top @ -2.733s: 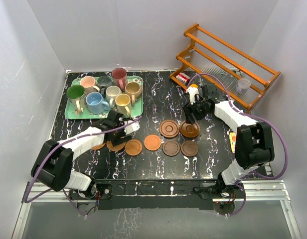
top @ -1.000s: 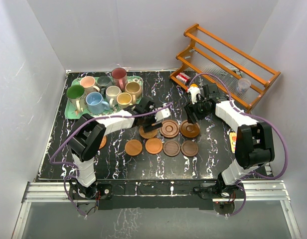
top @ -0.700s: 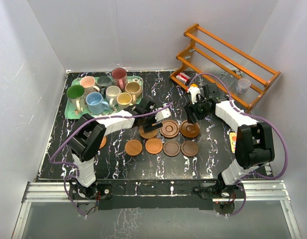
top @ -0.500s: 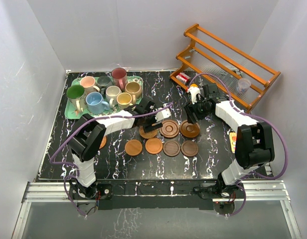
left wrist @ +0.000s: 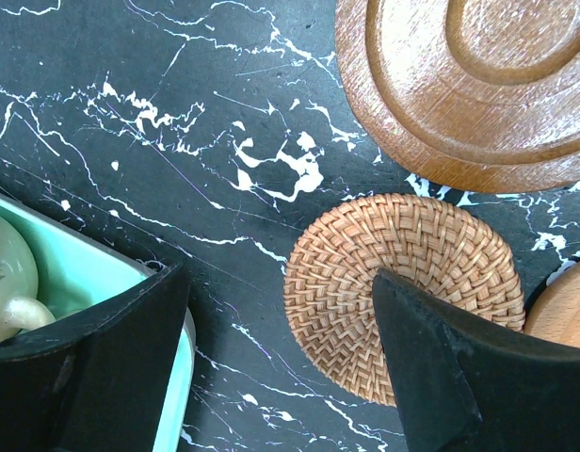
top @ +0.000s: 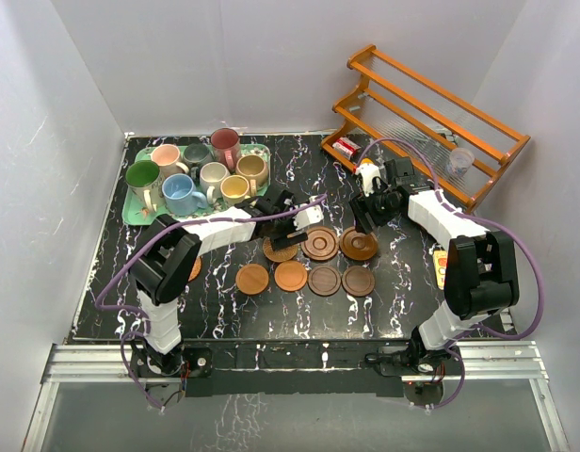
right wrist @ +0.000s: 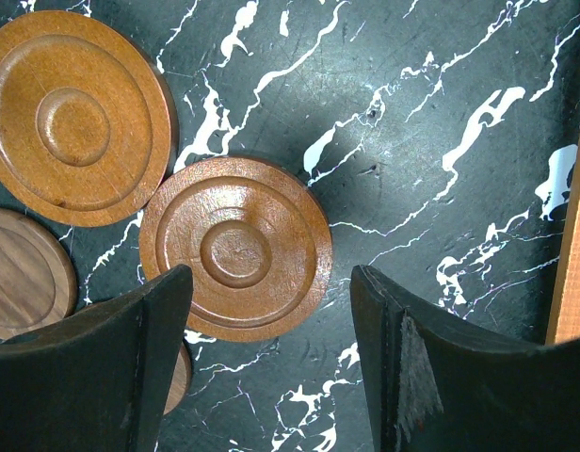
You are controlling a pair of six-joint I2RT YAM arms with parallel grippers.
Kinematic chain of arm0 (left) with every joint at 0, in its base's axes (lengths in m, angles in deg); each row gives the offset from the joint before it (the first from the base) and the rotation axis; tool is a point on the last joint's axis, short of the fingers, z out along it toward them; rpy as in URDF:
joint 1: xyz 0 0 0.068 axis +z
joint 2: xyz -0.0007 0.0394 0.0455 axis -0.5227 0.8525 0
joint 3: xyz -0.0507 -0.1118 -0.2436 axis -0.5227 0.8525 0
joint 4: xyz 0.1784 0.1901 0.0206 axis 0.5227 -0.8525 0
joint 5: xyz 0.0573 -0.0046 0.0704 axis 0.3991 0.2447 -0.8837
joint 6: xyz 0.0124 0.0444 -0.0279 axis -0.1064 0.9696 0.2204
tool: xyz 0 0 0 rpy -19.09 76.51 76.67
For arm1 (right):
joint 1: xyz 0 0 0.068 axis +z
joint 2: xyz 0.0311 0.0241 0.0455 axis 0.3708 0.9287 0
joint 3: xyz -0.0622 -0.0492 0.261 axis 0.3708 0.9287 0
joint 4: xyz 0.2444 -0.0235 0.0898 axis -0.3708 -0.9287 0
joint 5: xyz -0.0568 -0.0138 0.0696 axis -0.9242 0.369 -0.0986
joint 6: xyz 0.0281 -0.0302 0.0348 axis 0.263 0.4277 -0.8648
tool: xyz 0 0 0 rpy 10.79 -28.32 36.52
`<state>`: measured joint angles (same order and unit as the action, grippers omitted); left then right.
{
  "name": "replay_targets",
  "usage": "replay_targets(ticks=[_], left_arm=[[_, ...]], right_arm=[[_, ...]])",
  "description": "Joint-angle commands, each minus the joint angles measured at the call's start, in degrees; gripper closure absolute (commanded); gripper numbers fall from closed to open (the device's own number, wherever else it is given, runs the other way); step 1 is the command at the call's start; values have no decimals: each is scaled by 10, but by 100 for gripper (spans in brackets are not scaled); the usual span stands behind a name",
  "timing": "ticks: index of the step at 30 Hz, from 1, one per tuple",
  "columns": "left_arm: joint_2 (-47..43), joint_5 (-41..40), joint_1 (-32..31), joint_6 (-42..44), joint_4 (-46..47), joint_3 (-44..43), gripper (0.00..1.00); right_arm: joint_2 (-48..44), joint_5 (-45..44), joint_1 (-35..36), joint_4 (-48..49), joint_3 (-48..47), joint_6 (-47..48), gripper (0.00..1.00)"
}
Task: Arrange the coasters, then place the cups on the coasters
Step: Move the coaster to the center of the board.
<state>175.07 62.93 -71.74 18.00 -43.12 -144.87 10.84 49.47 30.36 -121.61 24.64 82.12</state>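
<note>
Seven coasters lie in two rows at mid-table: a woven one (top: 278, 251), ringed wooden ones (top: 320, 243) (top: 358, 245), and tan and dark ones in front (top: 252, 279) (top: 358, 281). An eighth (top: 193, 270) peeks from under the left arm. My left gripper (top: 290, 229) hovers open over the woven coaster (left wrist: 384, 273); one finger (left wrist: 478, 377) overlaps it, the other (left wrist: 83, 367) is by the tray. My right gripper (top: 362, 220) stands open above a ringed coaster (right wrist: 235, 250), holding nothing. Several cups, among them green (top: 142, 176), blue (top: 182, 195) and maroon (top: 225, 143), stand in the tray.
The green tray (top: 130, 215) sits at the back left; its rim (left wrist: 73, 282) shows beside my left finger. A wooden rack (top: 431, 122) with a small glass cup (top: 461, 160) stands at the back right. An orange card (top: 441, 266) lies by the right arm.
Since the oldest frame my left arm has swung from the left side to the middle, and a woven coaster now lies beside the ringed ones. Nothing has moved over the last second.
</note>
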Motion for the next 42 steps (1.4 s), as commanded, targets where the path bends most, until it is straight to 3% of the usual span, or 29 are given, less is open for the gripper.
replay_targets(ticks=[1,17,31,42], left_arm=[[35,-6,3,5,-14,-7,22],[11,21,2,1,-33,-20,22],[-31,75,2,-6,-106,-73,21],[-99,177,-34,10,-122,17,21]], right_arm=[[-16,5,-3,5,-4,8,33],[-12,6,-5,3,-4,9,33],[-7,4,-7,2,-5,9,33],[-7,3,-9,1,-6,10,33]])
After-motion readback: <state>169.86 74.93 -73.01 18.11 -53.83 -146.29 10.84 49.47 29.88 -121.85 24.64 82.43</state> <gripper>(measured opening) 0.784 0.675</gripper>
